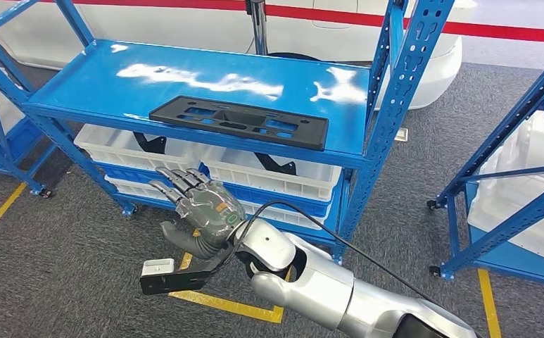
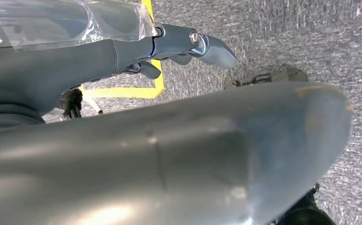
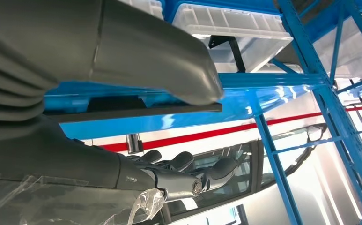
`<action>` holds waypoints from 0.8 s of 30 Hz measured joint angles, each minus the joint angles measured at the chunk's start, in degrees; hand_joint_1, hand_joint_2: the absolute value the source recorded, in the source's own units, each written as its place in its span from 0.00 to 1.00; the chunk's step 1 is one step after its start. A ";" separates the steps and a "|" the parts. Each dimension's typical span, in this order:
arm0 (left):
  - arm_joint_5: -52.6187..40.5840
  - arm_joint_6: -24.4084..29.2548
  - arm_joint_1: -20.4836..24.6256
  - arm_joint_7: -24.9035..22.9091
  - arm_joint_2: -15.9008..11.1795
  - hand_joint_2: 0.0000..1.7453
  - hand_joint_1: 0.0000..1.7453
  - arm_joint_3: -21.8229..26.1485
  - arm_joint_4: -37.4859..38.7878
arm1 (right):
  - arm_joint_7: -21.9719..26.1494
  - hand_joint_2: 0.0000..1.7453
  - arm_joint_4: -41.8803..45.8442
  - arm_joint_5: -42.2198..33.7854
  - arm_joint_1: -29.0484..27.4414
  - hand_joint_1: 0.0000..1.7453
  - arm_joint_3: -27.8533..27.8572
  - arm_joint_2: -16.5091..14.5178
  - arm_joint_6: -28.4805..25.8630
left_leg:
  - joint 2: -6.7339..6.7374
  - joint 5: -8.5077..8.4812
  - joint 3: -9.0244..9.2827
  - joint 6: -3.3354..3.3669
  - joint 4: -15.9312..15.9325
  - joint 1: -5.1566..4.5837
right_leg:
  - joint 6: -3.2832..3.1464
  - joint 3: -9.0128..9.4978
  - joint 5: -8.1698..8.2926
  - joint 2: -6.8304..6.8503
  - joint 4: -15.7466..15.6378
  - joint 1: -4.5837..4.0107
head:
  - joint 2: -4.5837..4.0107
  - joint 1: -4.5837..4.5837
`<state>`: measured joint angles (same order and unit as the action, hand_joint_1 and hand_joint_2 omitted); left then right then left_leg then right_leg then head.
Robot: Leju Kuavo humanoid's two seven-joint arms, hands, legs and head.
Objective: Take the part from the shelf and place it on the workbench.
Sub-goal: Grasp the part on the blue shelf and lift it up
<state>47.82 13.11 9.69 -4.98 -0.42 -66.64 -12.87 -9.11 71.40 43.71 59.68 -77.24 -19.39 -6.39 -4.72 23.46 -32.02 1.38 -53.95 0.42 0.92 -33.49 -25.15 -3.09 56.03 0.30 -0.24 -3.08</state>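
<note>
The part [image 1: 241, 121] is a flat black plastic plate with cut-outs. It lies near the front edge of the blue shelf [image 1: 114, 84]. My right hand [image 1: 202, 204] is below and in front of that edge, left of the part's middle, with its fingers stretched out toward the rack and nothing in it. In the right wrist view the part's dark edge [image 3: 136, 111] runs along the shelf, apart from the hand's fingers [image 3: 183, 173]. My left hand [image 2: 169, 140] hangs over grey carpet, fingers [image 2: 202, 42] loosely extended and holding nothing.
White bins [image 1: 269, 176] with black pieces sit on the lower shelf levels. A blue upright [image 1: 395, 91] stands just right of the part. A second blue rack [image 1: 508, 162] is at the right. Yellow tape [image 1: 226, 304] marks the carpet, and a white car body [image 1: 438, 63] stands behind.
</note>
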 joint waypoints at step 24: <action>-0.44 0.25 -0.04 -1.87 -0.05 0.00 0.00 0.00 0.00 | -7.60 1.00 -5.69 3.73 0.19 0.00 0.15 -0.04 2.20 | -0.02 0.08 -0.14 -0.03 -0.23 -0.25 | 0.03 0.02 0.01 0.08 -0.08 0.33 | 0.00 0.00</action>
<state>47.38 13.37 9.66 -6.85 -0.46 -66.64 -12.87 -16.71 65.71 47.45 59.87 -77.09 -19.43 -4.20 -4.74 23.55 -32.16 1.35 -54.18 0.17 0.95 -33.47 -25.13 -3.01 55.95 0.63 -0.24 -3.08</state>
